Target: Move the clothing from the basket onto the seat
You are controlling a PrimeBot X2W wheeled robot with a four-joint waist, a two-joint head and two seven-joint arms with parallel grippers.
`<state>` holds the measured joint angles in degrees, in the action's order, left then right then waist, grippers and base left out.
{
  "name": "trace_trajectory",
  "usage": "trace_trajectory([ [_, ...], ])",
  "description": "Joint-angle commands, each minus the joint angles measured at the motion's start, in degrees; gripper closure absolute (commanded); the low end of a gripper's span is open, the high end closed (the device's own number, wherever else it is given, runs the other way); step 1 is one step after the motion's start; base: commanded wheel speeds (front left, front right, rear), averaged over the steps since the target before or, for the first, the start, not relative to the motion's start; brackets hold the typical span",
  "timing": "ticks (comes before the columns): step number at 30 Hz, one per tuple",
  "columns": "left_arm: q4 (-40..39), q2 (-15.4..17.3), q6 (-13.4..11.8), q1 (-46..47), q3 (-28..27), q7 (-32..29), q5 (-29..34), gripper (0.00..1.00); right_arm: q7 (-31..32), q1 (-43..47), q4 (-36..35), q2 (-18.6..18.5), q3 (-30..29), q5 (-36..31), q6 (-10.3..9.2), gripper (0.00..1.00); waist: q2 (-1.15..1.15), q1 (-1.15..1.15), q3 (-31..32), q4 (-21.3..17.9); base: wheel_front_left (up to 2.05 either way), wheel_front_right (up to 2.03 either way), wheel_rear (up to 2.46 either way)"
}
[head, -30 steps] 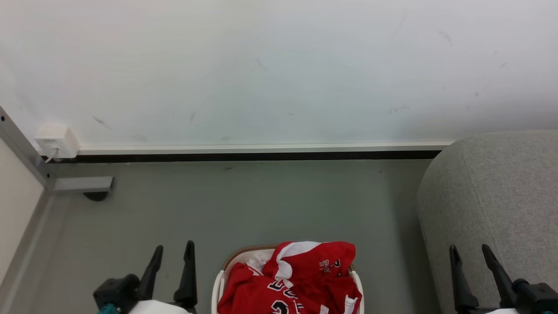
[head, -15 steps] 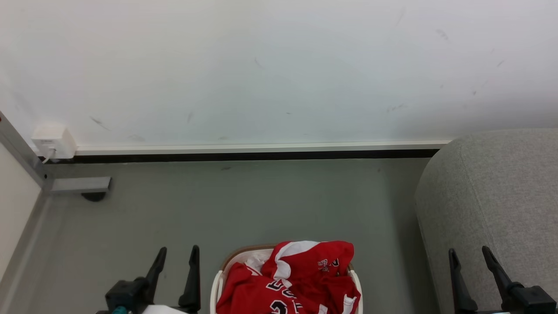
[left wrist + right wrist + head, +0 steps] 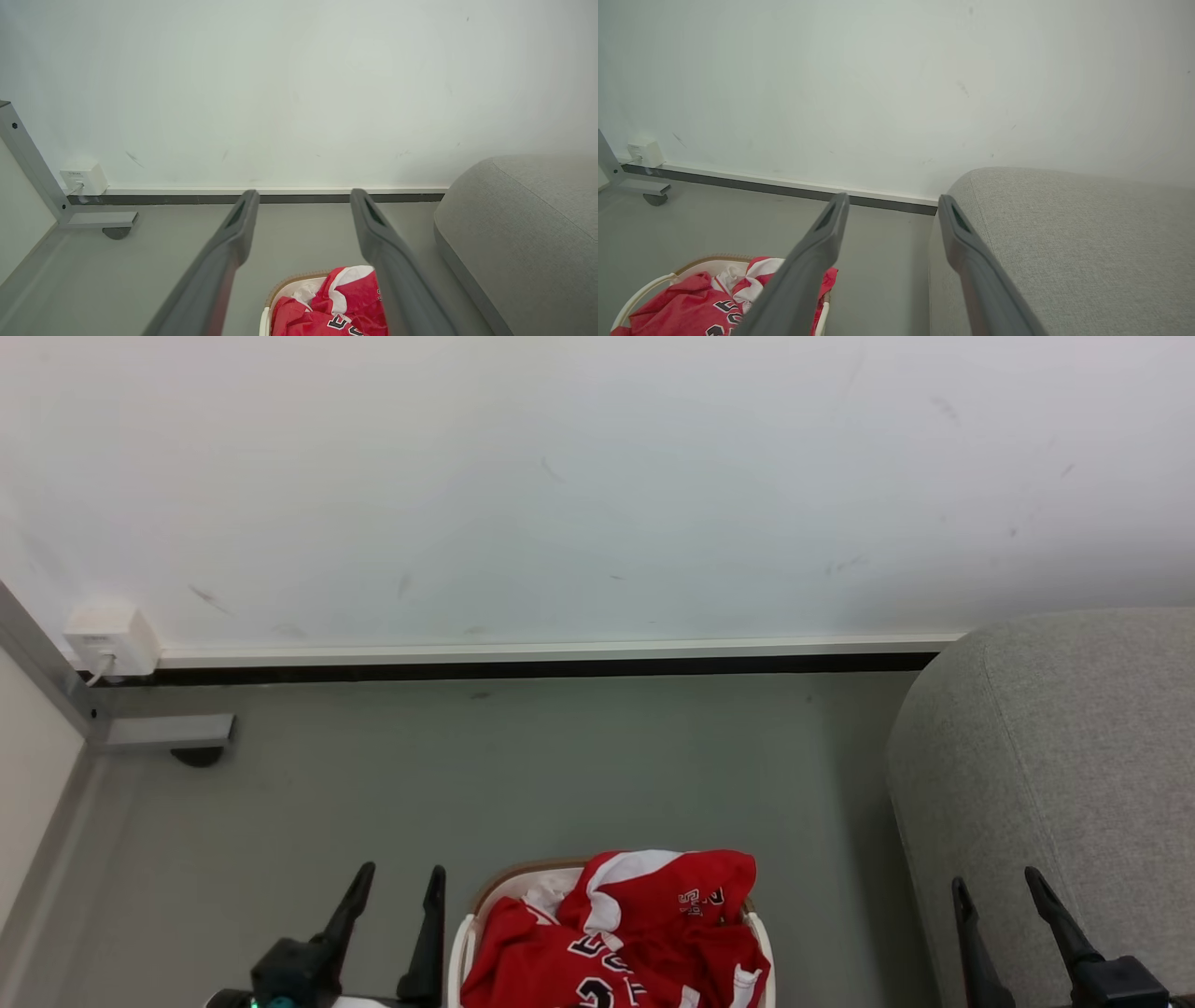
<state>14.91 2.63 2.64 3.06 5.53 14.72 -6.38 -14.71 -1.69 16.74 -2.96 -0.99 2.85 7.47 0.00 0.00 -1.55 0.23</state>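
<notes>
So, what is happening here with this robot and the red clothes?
The robot faces a white basket full of red clothing on the floor. Its left gripper hangs open beside the basket, and its right gripper hangs open near the grey seat. Neither holds anything; no clothing lies on the visible part of the seat.

Scuffed white wall [image 3: 597,476] above a dark skirting strip [image 3: 523,667]; grey floor [image 3: 523,775]; white socket box [image 3: 105,639] at left.

Red clothing [image 3: 644,933] — heaped in basket [image 3: 464,943]
</notes>
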Motion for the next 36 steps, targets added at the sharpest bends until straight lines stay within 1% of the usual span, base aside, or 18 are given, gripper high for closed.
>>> trace_trajectory([
  [1, 0.2, 0.5, -0.1, -0.6, 0.0, 0.5, 1.8, 0.00, -0.6, 0.6, 0.3, 0.0, -0.3, -1.4, 0.03, 0.00, 0.00, 0.00, 0.0, -0.1, 0.00, 0.00, 0.00],
  [16, 0.6, 0.4, 0.1, -0.8, -0.5, 0.5, 0.9, 0.00, -0.5, 0.8, 0.9, 0.0, -1.3, 0.2, 0.03, 0.00, 0.00, 0.00, -0.2, -0.2, 0.00, 0.00, 0.00],
  [36, 1.0, 0.4, 0.4, -0.6, -1.1, 0.5, 0.5, 0.00, -0.5, 0.6, 1.3, 0.0, -1.2, 0.3, 0.03, 0.00, 0.00, 0.00, 0.0, -0.4, 0.00, 0.00, 0.00],
])
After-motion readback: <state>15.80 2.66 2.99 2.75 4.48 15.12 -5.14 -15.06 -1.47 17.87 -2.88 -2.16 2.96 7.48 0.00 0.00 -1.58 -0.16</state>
